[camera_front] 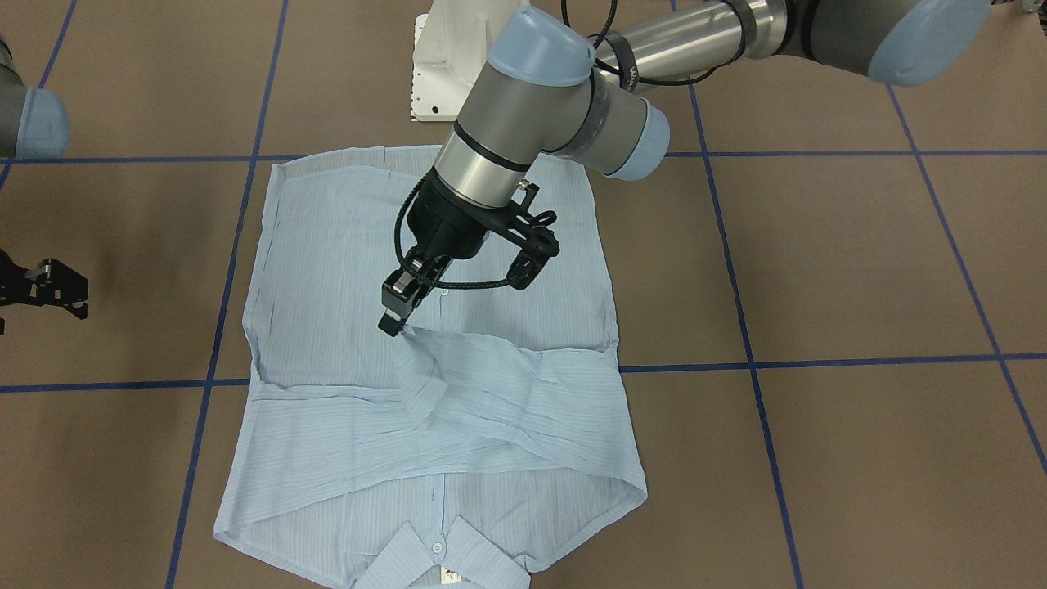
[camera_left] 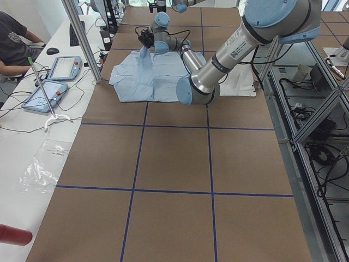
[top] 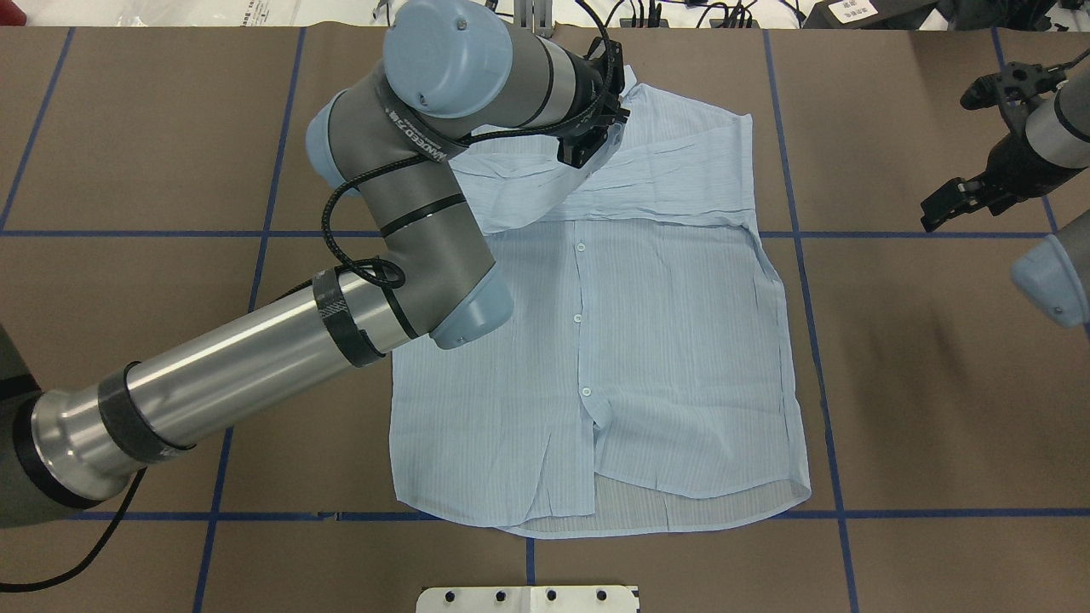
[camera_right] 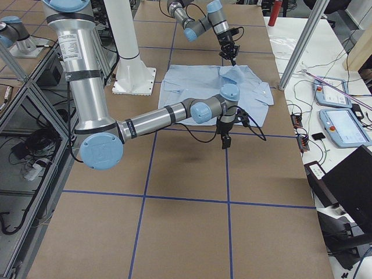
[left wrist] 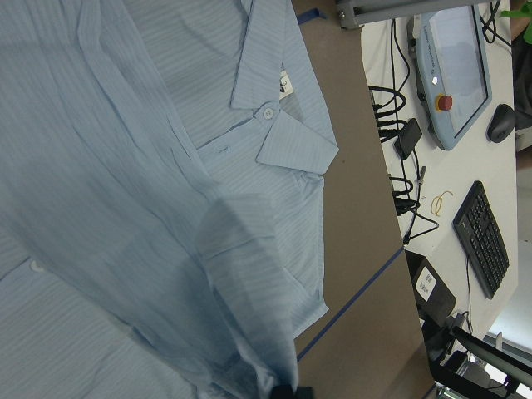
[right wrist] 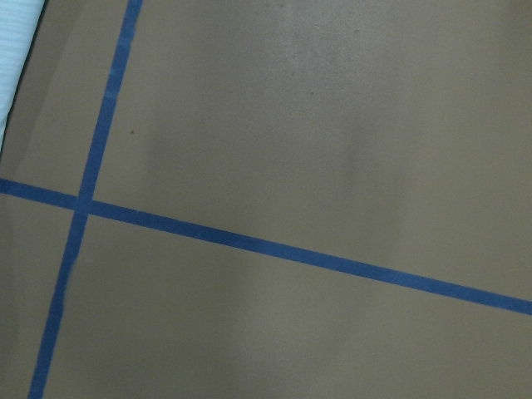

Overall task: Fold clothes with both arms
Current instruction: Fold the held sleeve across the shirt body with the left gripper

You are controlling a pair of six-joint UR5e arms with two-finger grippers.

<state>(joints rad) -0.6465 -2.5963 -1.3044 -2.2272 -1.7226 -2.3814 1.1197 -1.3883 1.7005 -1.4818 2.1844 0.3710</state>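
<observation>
The light-blue striped shirt (camera_front: 327, 270) lies flat, buttons up, on the brown table (camera_front: 859, 270), with its collar (camera_front: 442, 556) toward the operators' side. One sleeve (camera_front: 507, 384) lies folded across the chest. My left gripper (camera_front: 394, 321) is shut on that sleeve's end and holds it raised over the shirt's middle. In the overhead view the left arm hides part of the shirt (top: 664, 340) and the left gripper (top: 588, 151) is half hidden under its wrist. The left wrist view shows the collar (left wrist: 283, 125) and hanging cloth. My right gripper (top: 934, 217) hovers off the shirt, open and empty.
The white pedestal base (camera_front: 442, 74) stands at the robot's edge of the table. Blue tape lines (camera_front: 818, 362) cross the brown surface. An operators' desk with tablets (camera_left: 62, 68) and a seated person (camera_left: 13, 38) runs along the far side.
</observation>
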